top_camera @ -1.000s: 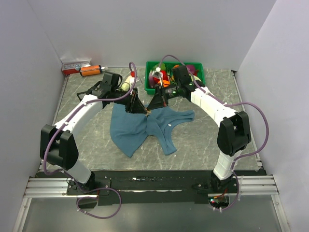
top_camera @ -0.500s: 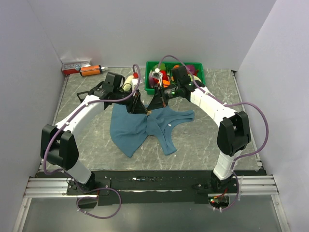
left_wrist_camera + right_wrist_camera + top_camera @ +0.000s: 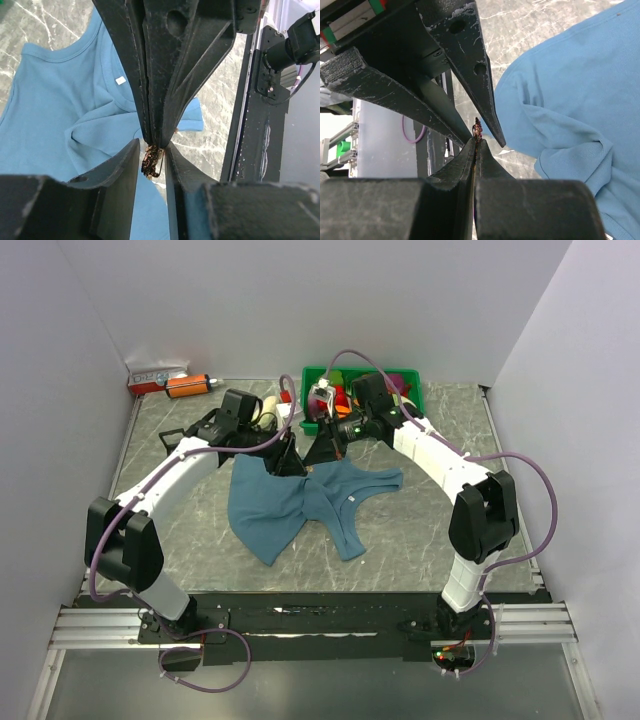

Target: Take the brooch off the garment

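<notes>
- The right claw [image 3: 476,142] is pressed together on the brooch [image 3: 477,129], a tiny reddish-brown and golden pin caught at the very tips of its fingers.
- The left claw [image 3: 152,145] stands slightly spread, one finger [image 3: 117,167] on either side of the brooch [image 3: 151,160]; a thin gap shows on each side, so it is not gripping the pin.
- From above, the two claws meet tip to tip over the far edge of the garment [image 3: 270,510], the left claw [image 3: 293,465] coming from the left and the right claw [image 3: 318,454] from the right. The brooch is just a tiny speck in this view.
- The teal-blue sleeveless garment [image 3: 60,105] lies rumpled on the grey marbled counter [image 3: 180,530], its small white neck label [image 3: 120,80] facing up.
- In the right wrist view, a strip of bare counter shows between the pinched brooch and the nearest fold of the garment [image 3: 570,100].
- Behind the right arm sits a green bin [image 3: 311,376] of brightly coloured items, at the counter's far edge.
</notes>
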`<state>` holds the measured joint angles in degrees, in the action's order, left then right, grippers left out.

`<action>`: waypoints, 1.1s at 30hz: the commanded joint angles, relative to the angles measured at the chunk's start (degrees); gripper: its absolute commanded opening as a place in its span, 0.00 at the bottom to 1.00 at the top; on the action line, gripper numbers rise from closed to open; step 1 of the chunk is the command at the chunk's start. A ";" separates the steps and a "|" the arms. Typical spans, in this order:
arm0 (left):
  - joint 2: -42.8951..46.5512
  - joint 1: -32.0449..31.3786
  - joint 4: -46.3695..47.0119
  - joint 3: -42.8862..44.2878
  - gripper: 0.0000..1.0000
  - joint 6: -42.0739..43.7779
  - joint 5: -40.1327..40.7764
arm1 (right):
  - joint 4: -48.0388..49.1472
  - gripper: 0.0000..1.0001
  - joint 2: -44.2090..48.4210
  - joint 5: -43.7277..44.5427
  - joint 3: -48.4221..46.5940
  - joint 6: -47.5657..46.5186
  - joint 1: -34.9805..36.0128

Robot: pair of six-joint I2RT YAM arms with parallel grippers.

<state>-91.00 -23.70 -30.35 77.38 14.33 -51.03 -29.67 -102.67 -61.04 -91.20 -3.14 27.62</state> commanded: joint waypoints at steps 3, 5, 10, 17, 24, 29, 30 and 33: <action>-2.60 -0.11 -1.20 3.47 0.35 4.22 5.67 | 0.58 0.00 1.69 -6.73 -4.95 1.03 1.92; -2.25 -0.11 -2.08 3.65 0.39 5.00 4.71 | -0.03 0.00 1.51 -6.47 -5.22 0.33 1.92; -0.67 0.58 -5.24 4.53 0.49 8.17 1.55 | -0.74 0.00 0.63 -5.85 -6.62 -0.73 1.56; 2.40 3.84 -6.74 4.35 0.56 10.19 -3.55 | -0.30 0.00 -0.95 -6.03 -8.12 0.06 0.86; 3.73 6.12 -6.56 5.49 0.56 9.40 -5.84 | 0.40 0.00 -1.92 -6.20 -9.08 0.94 0.68; 2.94 7.35 -5.34 6.64 0.57 6.96 -9.00 | 0.14 0.00 -2.36 -6.03 -9.61 0.68 0.33; 2.85 7.44 -4.90 6.73 0.57 6.42 -9.35 | 0.05 0.00 -2.44 -6.11 -9.61 0.68 0.25; 2.06 7.53 -4.37 7.25 0.57 5.45 -10.23 | -0.47 0.00 -2.36 -6.03 -9.61 0.15 0.33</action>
<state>-89.76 -16.67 -37.58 81.36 21.08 -57.43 -29.67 -105.01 -65.36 -98.37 -2.63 27.92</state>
